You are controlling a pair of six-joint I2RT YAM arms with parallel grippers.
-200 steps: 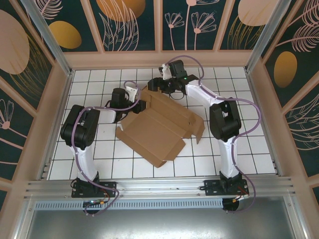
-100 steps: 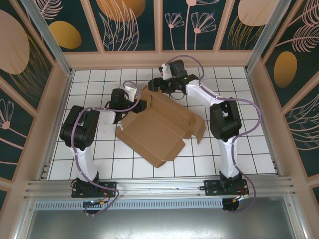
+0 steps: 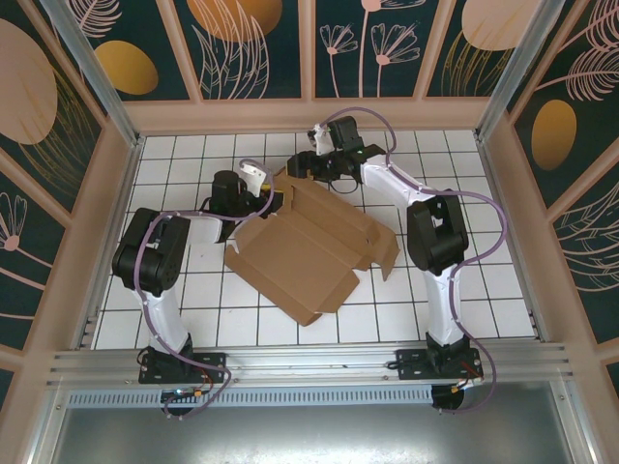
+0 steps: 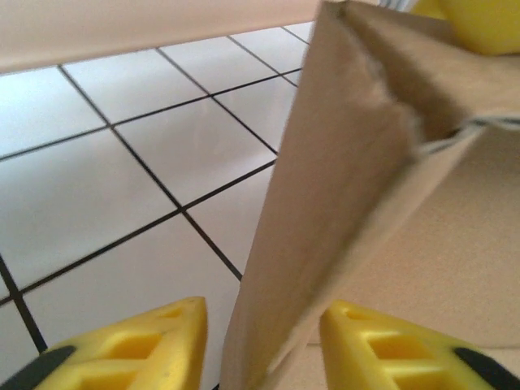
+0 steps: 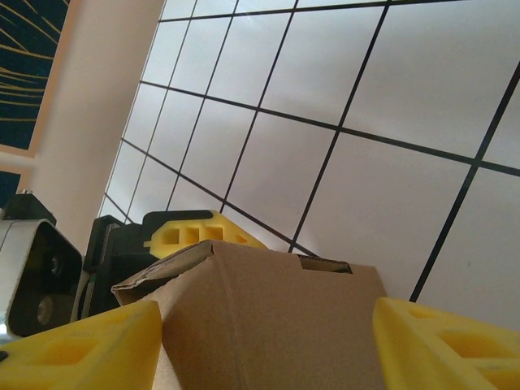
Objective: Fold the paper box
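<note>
The left gripper (image 4: 262, 329) stands open, its yellow fingers (image 4: 146, 345) on either side of a raised flap (image 4: 325, 187). The right gripper (image 5: 268, 325) straddles the far corner with jaws wide; I cannot tell whether it presses. The paper box (image 3: 309, 253), plain brown creased cardboard, lies mostly flat on the tiled table (image 3: 484, 290) between the arms.

The brown corrugated cardboard paper box (image 3: 309, 246) lies on the white tiled table (image 3: 484, 290), between both arms. The left gripper (image 3: 275, 203) straddles a raised flap (image 4: 325, 203) at its far-left corner. The right gripper (image 3: 302, 166) straddles its far edge.
</note>
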